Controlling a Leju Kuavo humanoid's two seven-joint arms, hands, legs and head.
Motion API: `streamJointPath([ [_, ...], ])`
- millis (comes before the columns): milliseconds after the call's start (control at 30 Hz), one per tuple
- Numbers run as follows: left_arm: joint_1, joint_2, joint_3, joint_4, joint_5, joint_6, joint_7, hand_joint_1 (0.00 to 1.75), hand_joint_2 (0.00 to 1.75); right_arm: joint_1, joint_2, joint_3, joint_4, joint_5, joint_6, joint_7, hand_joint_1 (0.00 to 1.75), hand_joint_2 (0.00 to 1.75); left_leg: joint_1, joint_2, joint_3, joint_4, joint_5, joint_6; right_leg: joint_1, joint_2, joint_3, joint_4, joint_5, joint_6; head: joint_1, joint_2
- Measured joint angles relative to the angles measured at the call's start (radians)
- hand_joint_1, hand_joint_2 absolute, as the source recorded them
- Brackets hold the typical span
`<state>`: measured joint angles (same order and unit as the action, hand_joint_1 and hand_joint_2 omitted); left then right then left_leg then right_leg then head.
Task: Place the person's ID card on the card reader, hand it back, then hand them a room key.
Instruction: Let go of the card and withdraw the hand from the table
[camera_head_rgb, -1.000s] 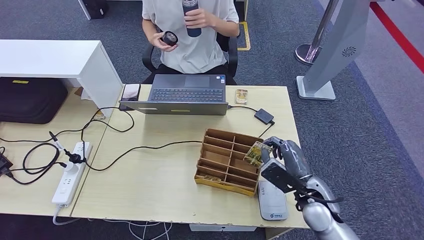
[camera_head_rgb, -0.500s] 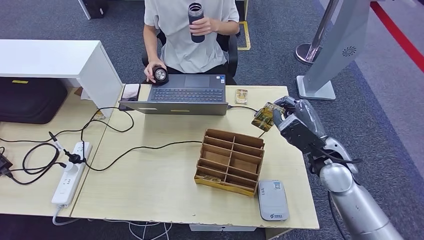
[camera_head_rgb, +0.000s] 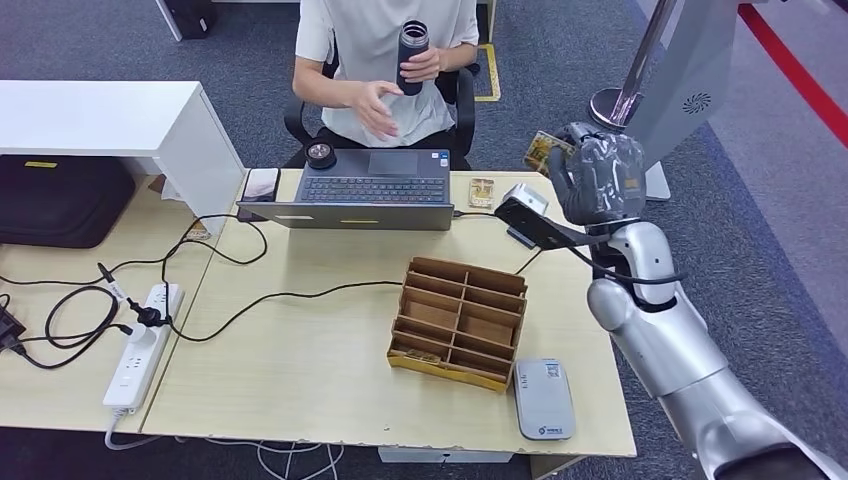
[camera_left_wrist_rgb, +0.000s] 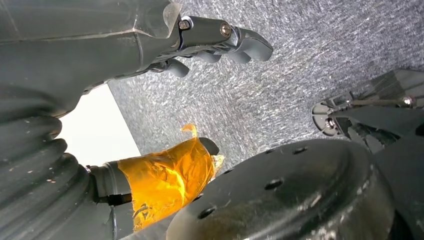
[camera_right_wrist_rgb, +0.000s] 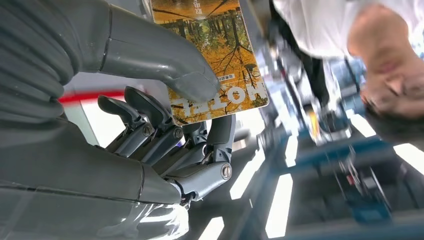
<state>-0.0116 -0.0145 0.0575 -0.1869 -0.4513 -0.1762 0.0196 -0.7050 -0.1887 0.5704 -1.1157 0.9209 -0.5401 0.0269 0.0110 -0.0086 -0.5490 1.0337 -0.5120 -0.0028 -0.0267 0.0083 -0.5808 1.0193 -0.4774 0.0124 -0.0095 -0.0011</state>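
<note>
Right hand (camera_head_rgb: 596, 172) raised past desk (camera_head_rgb: 300, 350) edge; thumb and fingers (camera_right_wrist_rgb: 150, 117) clamped on key card (camera_right_wrist_rgb: 212, 47). Left hand (camera_left_wrist_rgb: 125, 45) fingers (camera_left_wrist_rgb: 235, 42) apart, holding nothing.

The grey right hand (camera_right_wrist_rgb: 165, 125) pinches a card (camera_right_wrist_rgb: 215, 55) printed with orange-yellow autumn trees and white lettering.

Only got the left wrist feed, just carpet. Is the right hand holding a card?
Observer: Yes. The right hand pinches a card with an autumn-tree print under its thumb.
Operator: Where is it?
Observer: Up beyond the far right corner of the table, on the seated person's side.
Operator: Are they reaching for it?
Observer: No. One of their hands holds a dark bottle, and the other is beside it.
</note>
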Motion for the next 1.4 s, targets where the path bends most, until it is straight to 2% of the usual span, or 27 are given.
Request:
streamJointPath([
  [100, -0.005, 0.0, -0.003, 0.0, -0.018, -0.006, 0.0, 0.0, 1.75, -0.039, 0.051, 0.021, 0.092, 0.136, -0.093, 0.017, 1.75, 1.75, 0.001, 0.0, 0.0, 0.0, 0.0, -0.001, 0.001, 0.0, 0.0, 0.0, 0.0, 0.0, 0.0, 0.0],
  [233, -0.009, 0.0, -0.007, 0.0, -0.033, -0.012, 0.0, 0.0, 1.75, -0.072, 0.101, 0.033, 0.165, 0.237, -0.14, 0.024, 1.75, 1.75, 0.001, -0.001, 0.0, 0.0, 0.001, -0.001, 0.001, -0.001, 0.0, 0.0, 0.0, 0.0, 0.0, 0.0],
  [433, -0.009, 0.001, -0.008, 0.0, -0.04, -0.012, 0.001, 0.0, 1.75, -0.091, 0.14, 0.037, 0.216, 0.269, -0.139, 0.034, 1.75, 1.75, 0.001, -0.001, -0.001, 0.0, 0.001, -0.001, 0.001, -0.001, 0.0, 0.0, 0.0, 0.0, 0.0, 0.0],
  [767, -0.008, 0.001, -0.008, 0.0, -0.04, -0.014, 0.001, 0.0, 1.75, -0.091, 0.163, 0.044, 0.256, 0.281, -0.129, 0.032, 1.75, 1.75, 0.001, -0.004, -0.004, 0.0, 0.001, -0.001, 0.001, -0.004, -0.002, 0.0, 0.0, 0.0, 0.0, 0.0],
  [900, -0.008, 0.001, -0.008, 0.0, -0.04, -0.018, 0.0, 0.0, 1.75, -0.092, 0.166, 0.048, 0.261, 0.283, -0.128, 0.03, 0.0, 1.75, 0.001, -0.004, -0.005, 0.0, 0.001, -0.001, 0.001, -0.004, -0.003, -0.001, 0.0, 0.0, 0.0, 0.0],
  [1167, -0.008, 0.001, -0.008, 0.0, -0.048, -0.032, -0.019, 0.0, 1.75, -0.092, 0.16, 0.051, 0.258, 0.318, -0.102, 0.039, 0.0, 1.75, 0.001, -0.003, -0.004, 0.0, 0.001, -0.001, 0.001, -0.004, -0.003, -0.001, 0.0, 0.0, 0.0, 0.0],
  [1400, -0.007, 0.003, -0.008, 0.0, -0.039, -0.029, -0.019, 0.0, 1.75, -0.09, 0.085, 0.051, 0.233, 0.395, -0.055, 0.077, 0.0, 1.75, 0.001, -0.003, -0.004, 0.001, 0.002, -0.002, 0.001, -0.003, -0.003, -0.001, 0.001, 0.0, 0.0, 0.0],
])
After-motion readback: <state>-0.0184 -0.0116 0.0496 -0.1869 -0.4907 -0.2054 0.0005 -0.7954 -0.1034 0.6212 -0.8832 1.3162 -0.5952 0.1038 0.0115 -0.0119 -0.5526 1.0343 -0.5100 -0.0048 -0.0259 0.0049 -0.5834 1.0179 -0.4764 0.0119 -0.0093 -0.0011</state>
